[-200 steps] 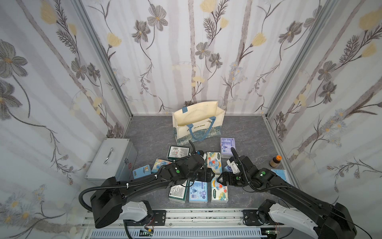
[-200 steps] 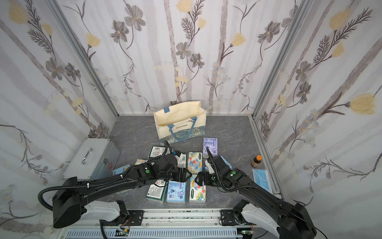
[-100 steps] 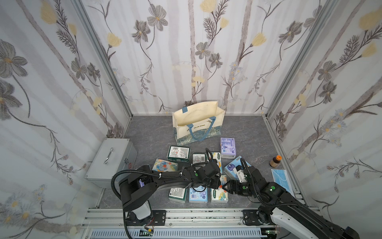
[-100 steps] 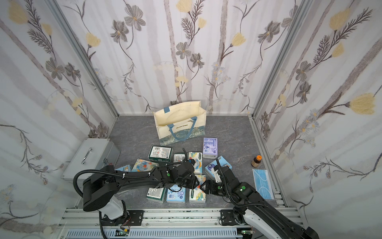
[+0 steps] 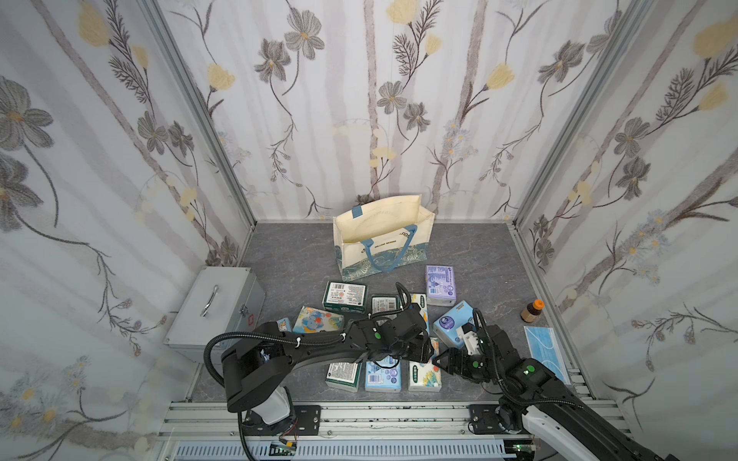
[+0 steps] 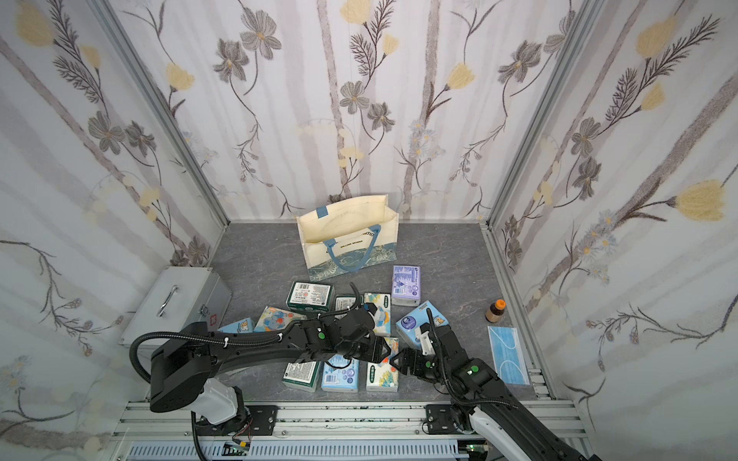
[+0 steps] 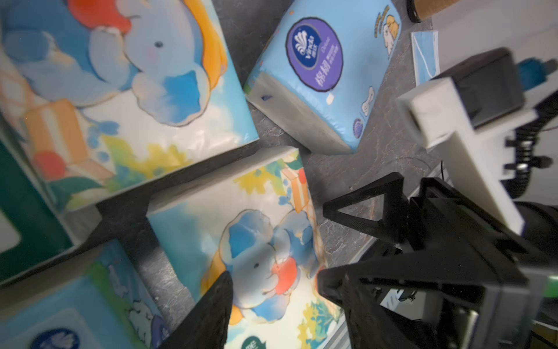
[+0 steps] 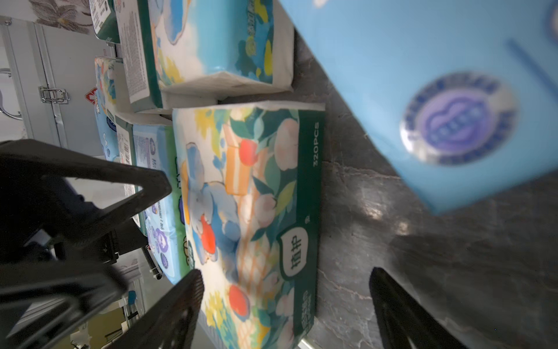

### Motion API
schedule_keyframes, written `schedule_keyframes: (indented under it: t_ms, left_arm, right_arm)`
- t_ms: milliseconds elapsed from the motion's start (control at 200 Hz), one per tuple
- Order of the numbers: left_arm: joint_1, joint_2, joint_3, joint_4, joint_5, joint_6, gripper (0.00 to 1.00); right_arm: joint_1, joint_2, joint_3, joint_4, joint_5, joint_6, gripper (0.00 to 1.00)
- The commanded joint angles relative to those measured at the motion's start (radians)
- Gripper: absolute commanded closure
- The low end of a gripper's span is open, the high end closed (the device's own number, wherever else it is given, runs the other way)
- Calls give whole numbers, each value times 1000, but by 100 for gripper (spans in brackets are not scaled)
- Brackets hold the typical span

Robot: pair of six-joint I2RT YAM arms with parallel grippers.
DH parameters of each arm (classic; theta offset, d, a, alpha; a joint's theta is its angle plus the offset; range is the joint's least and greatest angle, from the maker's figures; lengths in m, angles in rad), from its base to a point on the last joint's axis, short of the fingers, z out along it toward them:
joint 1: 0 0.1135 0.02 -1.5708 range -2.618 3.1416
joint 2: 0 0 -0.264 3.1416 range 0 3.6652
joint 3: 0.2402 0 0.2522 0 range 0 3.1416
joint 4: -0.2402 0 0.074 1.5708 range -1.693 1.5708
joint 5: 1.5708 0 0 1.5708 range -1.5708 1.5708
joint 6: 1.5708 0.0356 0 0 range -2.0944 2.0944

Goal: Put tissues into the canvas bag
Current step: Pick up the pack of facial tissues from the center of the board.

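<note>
The cream canvas bag (image 5: pixel 381 239) stands upright and open at the far centre. The tissue packs (image 5: pixel 344 296) (dark green, light blue, lavender and elephant-print) lie scattered on the grey floor, nearer than the bag. The left gripper (image 5: pixel 424 351) hovers over the nearest elephant-print pack (image 5: pixel 424 377), fingers apart, pinching nothing. The right gripper (image 5: pixel 439 359) faces it closely from the right. Its jaws are spread wide, one finger over that pack and one over bare floor.

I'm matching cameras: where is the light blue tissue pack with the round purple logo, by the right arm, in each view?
Both top views: light blue pack at the pile's right edge.
Left wrist: pack sharp, logo facing camera.
Right wrist: pack blurred, very close.
Shared landmark: white elephant-print tissue pack beside it.
</note>
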Motion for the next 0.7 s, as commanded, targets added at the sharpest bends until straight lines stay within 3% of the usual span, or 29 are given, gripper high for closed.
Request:
schedule_keyframes:
  t_ms: [0,380,560,695]
  left_arm:
    - [-9,-12,13,-85,-27,-3,41]
    - [-9,36,-90,-12,-11,-24,58]
    - [-9,54,-105,21,4,-32,72]
    - [-9,56,-113,50,13,-34,75]
  right_arm:
    - [-17,1,-21,64,-70,30,13]
    - [-36,62,-108,271,-197,126,9]
    - [-37,82,-117,295,-212,141,8]
    - [-40,89,-143,352,-225,169,8]
